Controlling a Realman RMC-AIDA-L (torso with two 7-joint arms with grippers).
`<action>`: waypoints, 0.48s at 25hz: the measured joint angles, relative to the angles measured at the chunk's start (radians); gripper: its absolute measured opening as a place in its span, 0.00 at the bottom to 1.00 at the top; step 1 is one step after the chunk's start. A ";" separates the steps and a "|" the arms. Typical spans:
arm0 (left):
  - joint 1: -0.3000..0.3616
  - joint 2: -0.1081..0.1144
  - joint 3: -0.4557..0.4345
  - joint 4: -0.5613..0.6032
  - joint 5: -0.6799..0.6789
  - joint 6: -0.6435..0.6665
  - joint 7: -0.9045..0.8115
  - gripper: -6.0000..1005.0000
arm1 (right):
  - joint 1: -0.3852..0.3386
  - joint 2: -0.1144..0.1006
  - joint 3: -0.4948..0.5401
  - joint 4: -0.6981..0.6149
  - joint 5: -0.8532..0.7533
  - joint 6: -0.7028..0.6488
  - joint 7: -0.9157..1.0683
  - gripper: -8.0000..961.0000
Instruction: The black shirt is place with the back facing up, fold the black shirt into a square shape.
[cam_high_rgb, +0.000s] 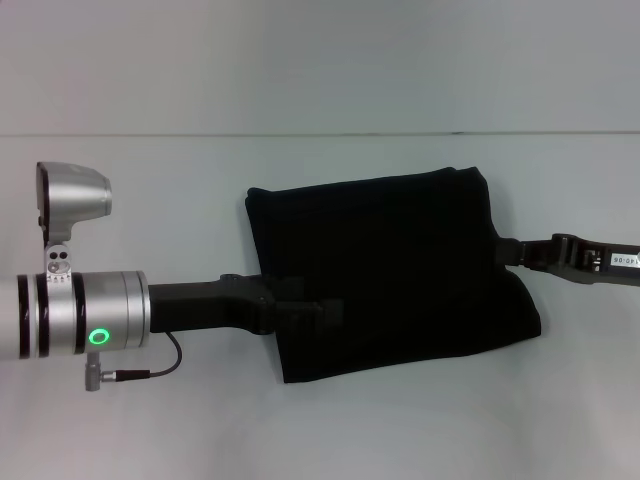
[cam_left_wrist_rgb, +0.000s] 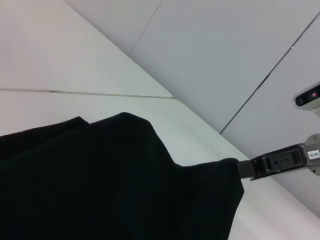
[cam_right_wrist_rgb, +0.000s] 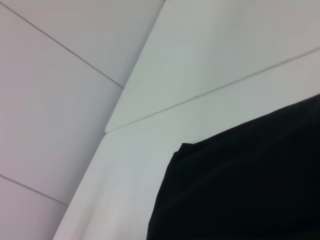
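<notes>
White table (cam_high_rgb: 150, 430) bears the folded black shirt (cam_high_rgb: 390, 265), left gripper (cam_high_rgb: 318, 312) open over it and right gripper (cam_high_rgb: 508, 252) clamping an edge

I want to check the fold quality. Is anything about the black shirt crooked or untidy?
The matte black fabric shirt is a compact block on the white table, but it sits tilted, and its edge by the right gripper bulges unevenly. The left gripper reaches in at the opposite edge. No damage shows.
</notes>
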 joint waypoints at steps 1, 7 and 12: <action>0.000 0.000 0.000 0.000 0.000 0.000 0.000 0.94 | 0.001 0.001 -0.001 0.000 -0.007 0.005 0.007 0.03; 0.001 0.000 0.000 -0.001 0.000 0.000 0.001 0.94 | -0.009 0.004 -0.004 -0.002 -0.029 0.015 -0.025 0.11; 0.003 -0.001 0.000 -0.002 0.000 -0.001 0.003 0.94 | -0.012 0.003 -0.007 -0.002 -0.076 0.018 -0.095 0.28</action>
